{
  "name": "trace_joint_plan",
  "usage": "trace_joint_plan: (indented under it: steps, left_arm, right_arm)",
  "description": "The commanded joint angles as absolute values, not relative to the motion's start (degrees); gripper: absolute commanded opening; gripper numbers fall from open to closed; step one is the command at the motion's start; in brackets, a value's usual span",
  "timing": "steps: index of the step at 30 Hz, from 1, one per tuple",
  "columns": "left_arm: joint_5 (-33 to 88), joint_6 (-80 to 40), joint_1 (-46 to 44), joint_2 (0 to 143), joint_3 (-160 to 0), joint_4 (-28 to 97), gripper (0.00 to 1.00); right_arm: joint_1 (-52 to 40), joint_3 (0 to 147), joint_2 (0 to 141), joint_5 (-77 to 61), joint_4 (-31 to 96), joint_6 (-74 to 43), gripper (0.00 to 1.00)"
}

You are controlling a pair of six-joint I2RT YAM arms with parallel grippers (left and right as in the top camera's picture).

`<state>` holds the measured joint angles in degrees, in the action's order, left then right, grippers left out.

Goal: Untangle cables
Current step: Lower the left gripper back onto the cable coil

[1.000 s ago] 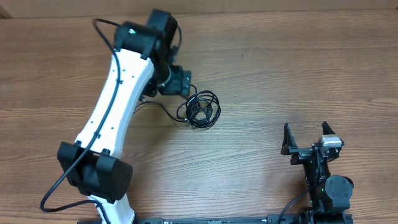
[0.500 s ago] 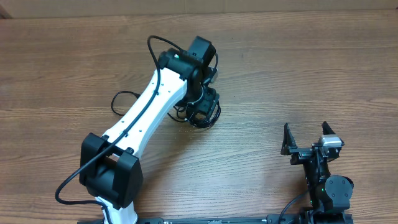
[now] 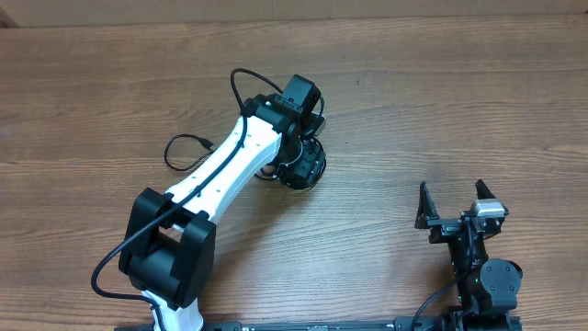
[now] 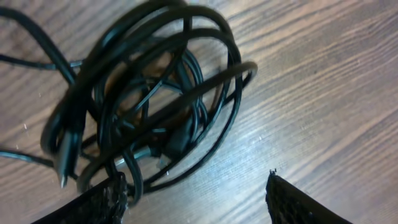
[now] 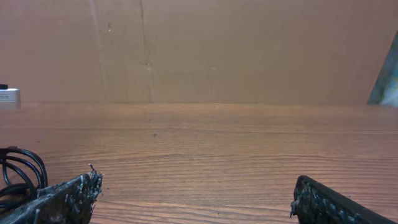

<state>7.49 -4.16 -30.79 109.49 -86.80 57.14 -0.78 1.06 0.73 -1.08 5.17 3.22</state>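
Though bundled, cables (image 4: 176, 140) amid open tabletop (image 3: 413, 110)

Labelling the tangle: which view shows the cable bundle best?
Left wrist. The cables fill the left part of the frame, loops and a plug end distinct, just ahead of the open left gripper. Overhead, the left arm covers most of the bundle. Right wrist catches only black loops at its left edge, too cropped to identify.
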Motion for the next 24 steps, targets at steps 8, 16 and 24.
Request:
trace_joint_plan:
  steps: [8, 16, 24]
  left_arm:
    - [6.87, -2.52, -31.16, 109.45, -85.86, 53.58, 0.73]
    - [4.58, -2.79, -31.16, 109.51, -85.86, 53.32, 0.73]
    - [3.62, -2.76, -31.16, 112.71, -85.86, 53.23, 0.74]
  right_arm:
    - [-0.80, 0.49, 0.19, -0.69, 4.82, 3.46, 1.00]
    - [-0.80, 0.49, 0.19, -0.69, 4.82, 3.46, 1.00]
    - [-0.80, 0.49, 0.19, -0.71, 4.82, 3.46, 1.00]
